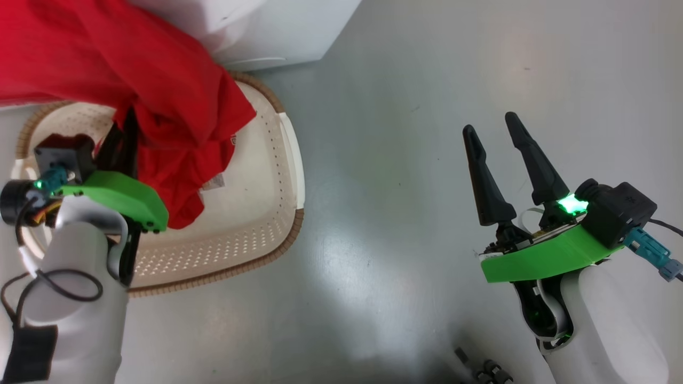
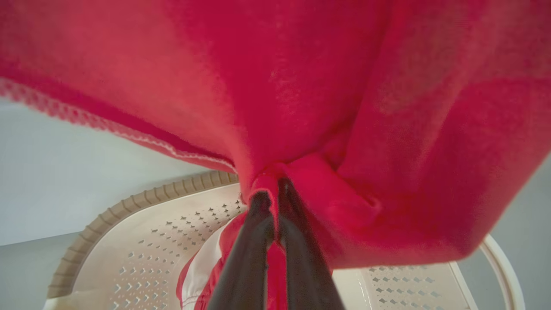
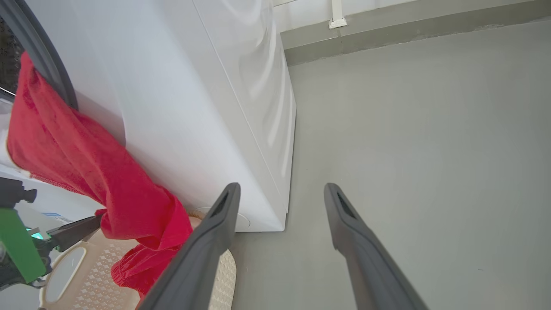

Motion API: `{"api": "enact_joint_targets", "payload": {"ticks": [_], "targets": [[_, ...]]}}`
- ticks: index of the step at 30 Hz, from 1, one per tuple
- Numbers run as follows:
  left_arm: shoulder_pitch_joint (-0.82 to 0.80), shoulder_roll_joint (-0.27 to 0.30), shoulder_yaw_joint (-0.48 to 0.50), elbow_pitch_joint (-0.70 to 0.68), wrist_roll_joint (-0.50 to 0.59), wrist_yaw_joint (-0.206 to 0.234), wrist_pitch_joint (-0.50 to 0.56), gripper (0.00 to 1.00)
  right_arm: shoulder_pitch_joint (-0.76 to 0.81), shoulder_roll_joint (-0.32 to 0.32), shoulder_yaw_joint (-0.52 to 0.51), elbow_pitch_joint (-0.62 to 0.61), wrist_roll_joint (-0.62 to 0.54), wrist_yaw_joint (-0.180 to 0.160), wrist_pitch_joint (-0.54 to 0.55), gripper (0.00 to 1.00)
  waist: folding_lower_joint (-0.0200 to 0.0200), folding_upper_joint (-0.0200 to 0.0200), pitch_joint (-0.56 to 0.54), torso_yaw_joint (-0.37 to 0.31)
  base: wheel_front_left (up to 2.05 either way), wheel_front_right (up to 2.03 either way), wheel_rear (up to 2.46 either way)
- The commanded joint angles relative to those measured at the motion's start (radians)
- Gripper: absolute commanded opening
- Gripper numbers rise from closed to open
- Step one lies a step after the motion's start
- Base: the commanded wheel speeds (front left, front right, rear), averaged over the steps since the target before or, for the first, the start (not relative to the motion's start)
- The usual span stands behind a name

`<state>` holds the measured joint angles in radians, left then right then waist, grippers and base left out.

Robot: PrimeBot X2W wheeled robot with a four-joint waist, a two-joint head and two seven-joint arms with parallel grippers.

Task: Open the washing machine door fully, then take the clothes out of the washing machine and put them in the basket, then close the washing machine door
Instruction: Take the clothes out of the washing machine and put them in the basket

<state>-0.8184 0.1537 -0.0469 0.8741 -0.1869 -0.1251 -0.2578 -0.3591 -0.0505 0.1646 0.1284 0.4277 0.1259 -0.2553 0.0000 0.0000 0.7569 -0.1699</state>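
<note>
Red clothes [image 1: 176, 106] over 1 basket [image 1: 256, 224]

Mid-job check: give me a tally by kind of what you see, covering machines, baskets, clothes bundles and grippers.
washing machine: 1
basket: 1
red clothes, one bundle: 1
grippers, left gripper and right gripper: 2
Total: 5
</note>
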Motion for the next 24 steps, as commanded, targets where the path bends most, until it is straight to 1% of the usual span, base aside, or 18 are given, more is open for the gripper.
{"api": "enact_joint_targets", "payload": {"ticks": [1,2,5,6,7,8,9,24], "targets": [[0.0,0.038,0.01,0.002,0.003,-0.006,-0.004,0.0,0.006,0.0,0.022,-0.024,0.006,0.005,-0.006,1.0,0.0,0.0,0.01,-0.006,0.0,0.0,0.0],[-0.007,0.04,0.008,0.01,0.003,-0.006,-0.004,0.0,0.004,0.0,0.022,-0.024,0.006,0.005,-0.006,1.0,0.0,0.0,0.012,-0.006,0.0,0.0,0.0],[-0.022,0.044,0.001,0.03,0.001,-0.006,-0.004,0.36,-0.002,0.0,0.023,-0.021,0.007,0.005,-0.006,1.0,0.0,0.0,0.014,-0.009,0.0,0.0,0.0],[-0.025,0.045,-0.001,0.035,0.001,-0.006,-0.004,0.46,-0.003,0.0,0.023,-0.02,0.007,0.005,-0.006,1.0,0.0,0.0,0.013,-0.009,0.0,0.0,0.0],[-0.027,0.045,-0.003,0.038,0.0,-0.006,-0.004,0.75,-0.004,0.0,0.023,-0.019,0.007,0.005,-0.006,1.0,0.0,0.0,0.012,-0.009,0.0,0.0,0.0],[-0.027,0.045,-0.005,0.041,0.0,-0.006,-0.004,0.95,-0.004,0.0,0.023,-0.018,0.007,0.005,-0.006,1.0,0.0,0.0,0.009,-0.009,0.0,0.0,0.0],[-0.027,0.045,-0.006,0.044,-0.001,-0.006,-0.004,1.0,-0.003,0.0,0.023,-0.017,0.007,0.005,-0.006,1.0,0.0,0.0,0.007,-0.009,0.0,0.0,0.0],[-0.002,0.028,-0.021,0.023,-0.03,-0.006,-0.004,1.0,0.01,0.0,0.021,-0.007,-0.012,0.005,-0.006,1.0,0.0,0.0,-0.036,0.012,0.0,0.0,0.0]]}}
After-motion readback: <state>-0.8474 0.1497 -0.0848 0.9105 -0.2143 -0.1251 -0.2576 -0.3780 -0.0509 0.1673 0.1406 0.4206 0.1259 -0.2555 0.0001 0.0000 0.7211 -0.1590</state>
